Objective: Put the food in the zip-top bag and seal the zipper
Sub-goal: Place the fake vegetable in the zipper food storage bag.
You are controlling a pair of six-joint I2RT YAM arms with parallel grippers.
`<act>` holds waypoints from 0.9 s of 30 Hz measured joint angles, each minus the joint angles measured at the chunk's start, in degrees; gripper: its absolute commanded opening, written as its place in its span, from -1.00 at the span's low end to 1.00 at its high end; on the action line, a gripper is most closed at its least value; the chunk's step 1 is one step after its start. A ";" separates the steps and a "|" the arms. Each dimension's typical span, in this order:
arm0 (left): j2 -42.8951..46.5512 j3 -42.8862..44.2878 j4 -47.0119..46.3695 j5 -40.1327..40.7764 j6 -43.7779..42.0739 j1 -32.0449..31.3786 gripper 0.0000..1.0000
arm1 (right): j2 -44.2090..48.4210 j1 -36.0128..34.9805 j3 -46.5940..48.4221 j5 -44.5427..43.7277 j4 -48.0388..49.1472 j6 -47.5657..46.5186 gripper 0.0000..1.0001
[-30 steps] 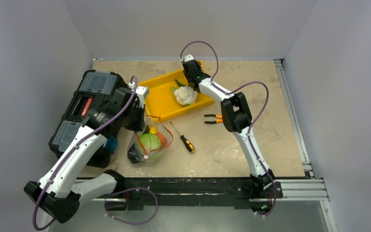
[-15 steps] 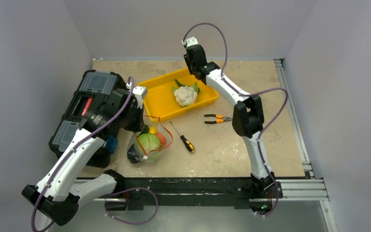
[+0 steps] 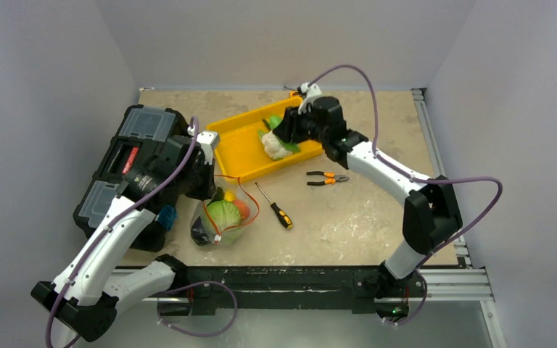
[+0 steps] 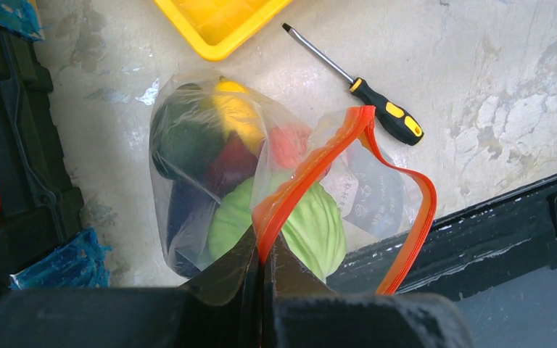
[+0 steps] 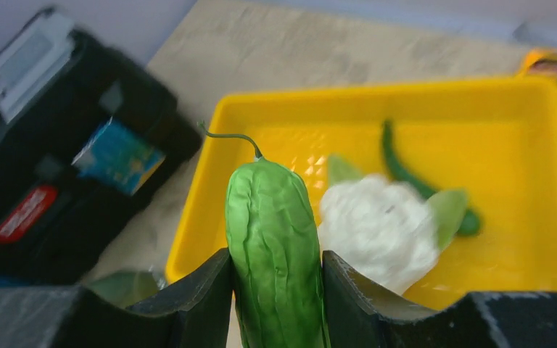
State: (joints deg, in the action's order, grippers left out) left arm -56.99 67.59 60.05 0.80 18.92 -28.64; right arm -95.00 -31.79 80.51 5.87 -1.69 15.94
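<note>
the right gripper (image 5: 275, 264) was clamped on a green cucumber (image 5: 268, 206), its jaws pressing the lower flanks and the stem end pointing away, in the air above the right part of the yellow tray (image 3: 238, 150). the toy looked light, rigid and faintly bumpy. a squeeze across the body should carry it, though the rounded skin could swivel between flat pads if it knocked something. inside the tray lay the white cauliflower (image 5: 377, 232), with a thin dark green pod (image 5: 399, 170) behind it.

the zip-top bag (image 4: 181, 130) sat on the table (image 3: 377, 217) just off the tray's near-left corner. the left gripper (image 4: 263, 250) was shut tight on the zipper (image 4: 319, 163), pinching one lip and lifting it so the mouth stood as a loop. inside were the pale cabbage (image 4: 315, 228), yellow corn (image 4: 236, 112) and dark, purple and red pieces. the film looked thin, floppy and slick and would likely sag wherever it was not held. the stiffer strip was probably the sound place to grip.

the cabbage crowded the space right under the mouth, so the cucumber would probably need to go in end first. the screwdriver (image 4: 377, 109) lay near the tray's front edge, close beside the bag. the pliers (image 3: 326, 177) lay off the tray's near-right corner. the black toolbox (image 3: 138, 156) stood hard by its left side, hemming in the left arm. the most open room was to the near right of the tray.
</note>
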 measured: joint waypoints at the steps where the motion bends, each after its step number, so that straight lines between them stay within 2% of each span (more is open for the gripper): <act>1: 0.00 0.00 0.00 0.00 0.00 0.00 -1.00 | 0.59 -0.11 -4.09 3.26 1.68 1.64 -0.97; 5: 0.00 0.00 -0.02 -0.04 0.00 0.00 -1.00 | 2.60 -0.85 -18.67 14.78 8.44 6.88 -0.98; 8: -0.04 0.00 -0.04 -0.09 0.00 0.00 -1.00 | 7.89 -1.22 -26.95 21.07 11.67 9.57 -0.98; 13: -0.35 0.00 -0.42 -0.11 0.00 0.00 -1.00 | 20.20 -2.62 -34.29 26.86 22.67 12.87 -0.99; 16: -0.85 0.00 -0.85 -0.13 0.00 0.00 -1.00 | 24.76 -6.71 -36.52 27.52 30.12 13.92 -1.00; 22: -2.47 0.00 -0.90 -0.98 0.00 0.00 -1.00 | 21.68 -16.20 -36.94 28.83 40.92 14.51 -1.00; 27: -2.03 0.00 -0.87 -1.18 0.02 0.00 -1.00 | 16.37 -19.23 -39.95 28.02 51.21 15.17 -1.00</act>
State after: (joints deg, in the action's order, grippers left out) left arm -59.02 67.59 59.18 -0.38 18.94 -28.64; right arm -78.63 -51.03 40.56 33.89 49.52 31.11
